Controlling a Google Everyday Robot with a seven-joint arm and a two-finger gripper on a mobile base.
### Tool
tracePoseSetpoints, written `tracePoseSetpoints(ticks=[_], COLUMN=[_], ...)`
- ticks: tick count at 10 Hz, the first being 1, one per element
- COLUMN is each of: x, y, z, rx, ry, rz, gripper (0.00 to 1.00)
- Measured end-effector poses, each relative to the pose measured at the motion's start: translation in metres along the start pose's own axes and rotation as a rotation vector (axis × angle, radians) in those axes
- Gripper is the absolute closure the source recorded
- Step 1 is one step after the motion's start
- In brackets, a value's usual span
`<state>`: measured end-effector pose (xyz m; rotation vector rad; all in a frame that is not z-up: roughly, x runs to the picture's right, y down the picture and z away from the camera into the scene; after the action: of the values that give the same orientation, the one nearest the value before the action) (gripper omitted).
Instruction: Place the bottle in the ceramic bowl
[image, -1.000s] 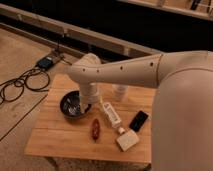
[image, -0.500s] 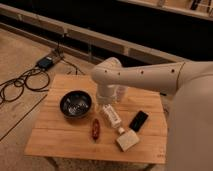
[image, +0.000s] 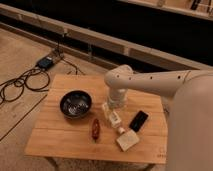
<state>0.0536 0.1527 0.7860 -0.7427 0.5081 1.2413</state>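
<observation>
The ceramic bowl (image: 76, 104), dark and glossy with a speckled inside, stands on the left half of the wooden table (image: 55, 137). The bottle (image: 112, 116), small, white and oblong, lies on its side just right of the bowl. My white arm (image: 155, 82) reaches in from the right and bends down at the table's back middle. My gripper (image: 115, 101) hangs there, just above and behind the bottle's far end, open and holding nothing. It partly hides what stands under it.
A reddish-brown oblong thing (image: 95, 129) lies in front of the bowl. A black phone (image: 138, 120) and a pale square block (image: 128, 140) lie right of the bottle. Cables (image: 20, 82) and a blue device (image: 47, 61) are on the floor at left.
My arm has swung right, from above the bowl to the back middle of the table. The bowl now shows in full. Nothing on the table has moved.
</observation>
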Motion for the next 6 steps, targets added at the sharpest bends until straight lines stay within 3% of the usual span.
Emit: tracePoseSetpoints(ticks=[6], x=[-0.015], y=[-0.006], z=[0.037], rx=[-0.020], ry=[0.039], rz=[-0.043], gripper=[0.35])
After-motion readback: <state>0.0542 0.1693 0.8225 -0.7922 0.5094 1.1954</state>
